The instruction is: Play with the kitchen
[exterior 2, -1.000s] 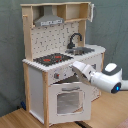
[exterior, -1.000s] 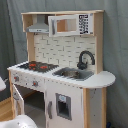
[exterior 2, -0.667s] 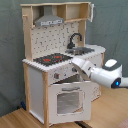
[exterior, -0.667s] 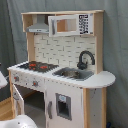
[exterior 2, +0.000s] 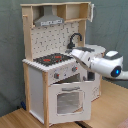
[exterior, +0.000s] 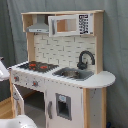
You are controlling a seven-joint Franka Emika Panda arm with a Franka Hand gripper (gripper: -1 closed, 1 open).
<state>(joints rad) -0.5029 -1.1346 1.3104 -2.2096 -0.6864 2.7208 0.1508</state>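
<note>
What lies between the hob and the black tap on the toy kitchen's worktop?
In the first exterior view, the steel sink lies between the hob and the black tap, set into the kitchen's white worktop.

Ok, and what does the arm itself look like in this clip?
In the second exterior view the arm is glossy white with rounded, bulbous link housings. A dark ring with a small blue light sits at the joint on the second exterior view's right. It tapers to a paler end near the kitchen. No cables or lettering can be made out. The first exterior view shows only white rounded edges of it.
</note>
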